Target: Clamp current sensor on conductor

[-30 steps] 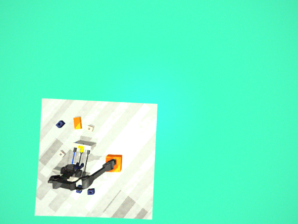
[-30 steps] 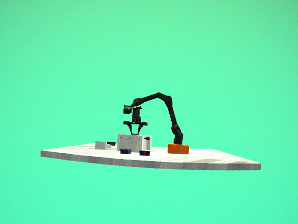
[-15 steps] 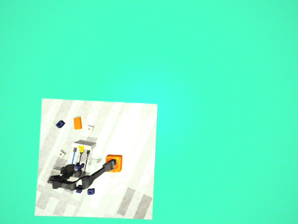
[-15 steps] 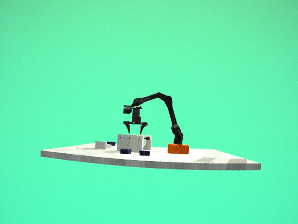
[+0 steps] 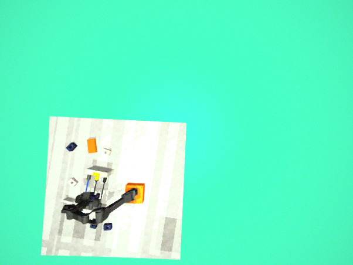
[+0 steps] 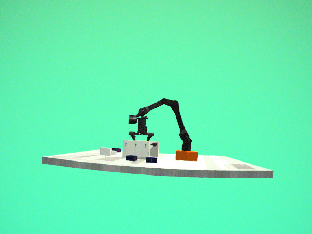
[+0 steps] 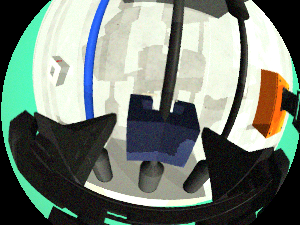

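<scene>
Above the counter (image 5: 158, 146) (image 6: 166, 172) (image 7: 125, 49): hand (image 5: 89, 201) (image 6: 141, 140) (image 7: 160, 123), released, fingers wide.
Sensor (image 5: 95, 196) (image 7: 161, 139): between the fingertips, at the middle cable (image 5: 95, 186) (image 7: 175, 59).

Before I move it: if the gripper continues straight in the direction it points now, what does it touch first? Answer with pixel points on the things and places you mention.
Probably the dark blue sensor (image 7: 162, 134) on the middle cable (image 7: 175, 54), which sits between the open gripper's (image 7: 159, 125) fingers; depth is unclear.
</scene>
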